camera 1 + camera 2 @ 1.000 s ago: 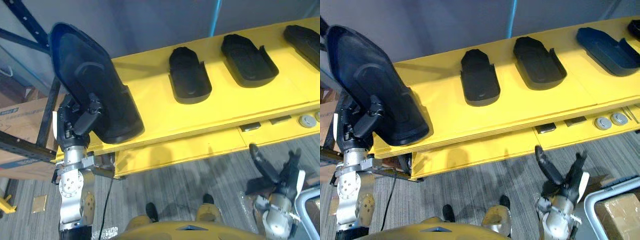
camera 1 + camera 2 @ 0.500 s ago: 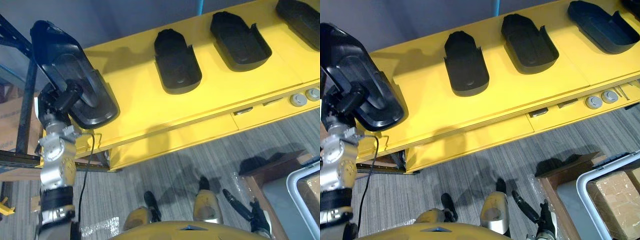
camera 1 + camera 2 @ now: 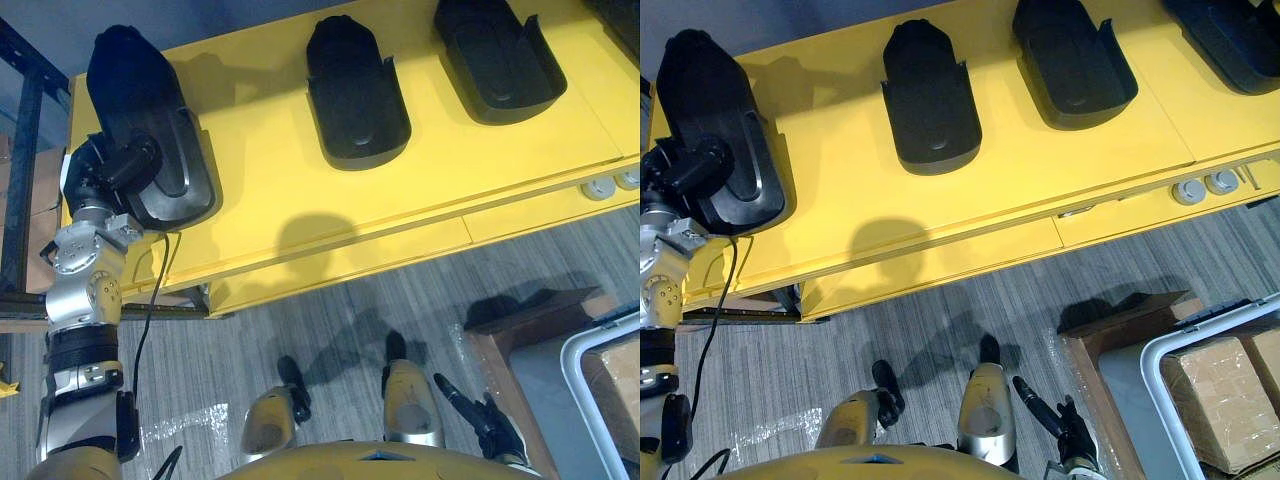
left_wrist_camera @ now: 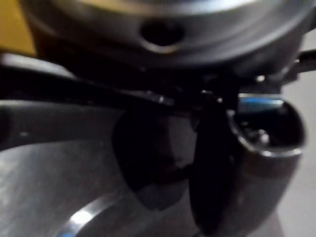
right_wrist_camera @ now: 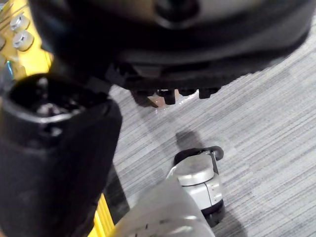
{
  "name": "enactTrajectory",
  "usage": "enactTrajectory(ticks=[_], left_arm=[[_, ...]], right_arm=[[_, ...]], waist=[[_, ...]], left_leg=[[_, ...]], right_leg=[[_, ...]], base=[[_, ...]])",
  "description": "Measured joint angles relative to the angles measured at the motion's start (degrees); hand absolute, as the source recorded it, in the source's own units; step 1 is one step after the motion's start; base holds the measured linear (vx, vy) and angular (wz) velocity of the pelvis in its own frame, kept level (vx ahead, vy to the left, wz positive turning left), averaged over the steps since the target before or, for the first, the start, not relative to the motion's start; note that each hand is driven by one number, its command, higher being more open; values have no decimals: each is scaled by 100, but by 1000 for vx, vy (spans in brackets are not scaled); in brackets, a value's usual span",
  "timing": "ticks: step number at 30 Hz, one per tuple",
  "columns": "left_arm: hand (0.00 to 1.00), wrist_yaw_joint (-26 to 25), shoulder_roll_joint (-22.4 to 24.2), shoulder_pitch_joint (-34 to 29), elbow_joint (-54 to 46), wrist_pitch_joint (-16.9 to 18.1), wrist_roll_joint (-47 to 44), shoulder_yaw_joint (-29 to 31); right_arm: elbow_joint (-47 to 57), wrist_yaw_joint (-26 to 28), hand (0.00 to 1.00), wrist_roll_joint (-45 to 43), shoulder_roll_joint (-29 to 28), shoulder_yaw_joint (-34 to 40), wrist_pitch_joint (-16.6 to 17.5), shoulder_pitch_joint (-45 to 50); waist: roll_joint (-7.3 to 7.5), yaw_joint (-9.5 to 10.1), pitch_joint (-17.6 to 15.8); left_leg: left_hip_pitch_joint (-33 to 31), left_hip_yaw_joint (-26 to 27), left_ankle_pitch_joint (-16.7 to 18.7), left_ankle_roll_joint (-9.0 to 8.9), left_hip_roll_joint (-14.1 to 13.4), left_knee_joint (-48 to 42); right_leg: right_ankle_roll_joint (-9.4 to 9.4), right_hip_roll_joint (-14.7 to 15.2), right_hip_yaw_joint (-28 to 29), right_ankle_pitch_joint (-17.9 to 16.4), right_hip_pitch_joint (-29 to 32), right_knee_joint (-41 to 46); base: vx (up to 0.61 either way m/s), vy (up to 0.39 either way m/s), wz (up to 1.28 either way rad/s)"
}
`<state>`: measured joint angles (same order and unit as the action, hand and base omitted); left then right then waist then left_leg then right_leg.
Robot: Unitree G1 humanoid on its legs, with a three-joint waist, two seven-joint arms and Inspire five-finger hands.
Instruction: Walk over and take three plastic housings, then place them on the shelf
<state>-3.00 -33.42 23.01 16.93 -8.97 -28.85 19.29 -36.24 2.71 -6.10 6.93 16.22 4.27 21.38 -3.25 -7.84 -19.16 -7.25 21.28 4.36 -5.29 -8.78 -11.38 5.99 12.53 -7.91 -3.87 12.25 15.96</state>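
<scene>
A black plastic housing (image 3: 140, 125) lies flat at the left end of the yellow shelf (image 3: 270, 180). My left hand (image 3: 112, 172) grips its left side, the thumb curled over the rim. Two more black housings (image 3: 355, 95) (image 3: 500, 55) lie further right on the same shelf, open side up. The end of another housing (image 3: 1230, 25) shows at the far right. My right hand (image 3: 478, 420) hangs low over the floor on my right, fingers straight, holding nothing; in the right wrist view the right hand (image 5: 59, 163) is over grey carpet.
A blue rack upright (image 3: 28, 150) stands left of the shelf. Two round metal pieces (image 3: 1200, 187) sit on the shelf's lower front ledge. A white-framed cart with a cardboard box (image 3: 1225, 385) and a brown board (image 3: 525, 325) stand on the carpet at lower right.
The view has shifted. My left hand has brought the housing down from a raised, tilted pose to lie flat on the shelf's left end. My right hand has dropped lower.
</scene>
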Motion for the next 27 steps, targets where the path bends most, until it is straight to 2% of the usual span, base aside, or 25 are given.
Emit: enactTrajectory(ticks=[1, 2, 5, 19, 25, 27], left_arm=[[0, 40, -38, 27, 21, -3, 0, -28], [100, 138, -81, 104, 64, -30, 0, -41], [100, 239, -102, 211, 73, -112, 1, -47], [100, 499, -325, 699, 341, -162, 9, -170], [100, 274, -324, 870, 459, -151, 312, -303], [100, 148, -324, 920, 497, -153, 733, -333]], right_arm=[[0, 19, 100, -8, 0, 0, 0, -1], [-5, 53, 100, -134, -1, -1, -5, -1], [-3, 71, 100, -150, -2, -4, -7, -1], [16, 73, 100, -179, -1, -9, 14, -1], [23, 39, 100, -240, -1, -73, 45, -1], [7, 20, 100, -256, -8, -121, 50, -1]], waist=[[0, -2, 0], [5, 4, -11], [34, 6, -43], [-3, 27, -236], [-3, 19, -235], [-2, 7, -235]], left_leg=[[-23, -1, 10, -8, -6, -26], [-44, -1, 18, -12, -14, -49], [-51, 15, 51, -22, -47, -109], [-140, 53, 197, -64, -202, -357], [-149, 65, 227, -70, -242, -422], [-135, 85, 254, -87, -284, -459]], right_leg=[[1, -1, 1, 1, 15, 6], [4, -4, 8, 3, 32, 12], [4, -24, 28, 3, 31, 16], [-25, -118, 62, -15, 70, 84], [-26, -144, 75, -15, 67, 87], [-26, -178, 101, -15, 58, 89]], base=[[0, 0, 0], [0, 0, 0], [-9, -3, -4], [-3, -4, -2], [-4, -2, -2], [-10, -9, -9]])
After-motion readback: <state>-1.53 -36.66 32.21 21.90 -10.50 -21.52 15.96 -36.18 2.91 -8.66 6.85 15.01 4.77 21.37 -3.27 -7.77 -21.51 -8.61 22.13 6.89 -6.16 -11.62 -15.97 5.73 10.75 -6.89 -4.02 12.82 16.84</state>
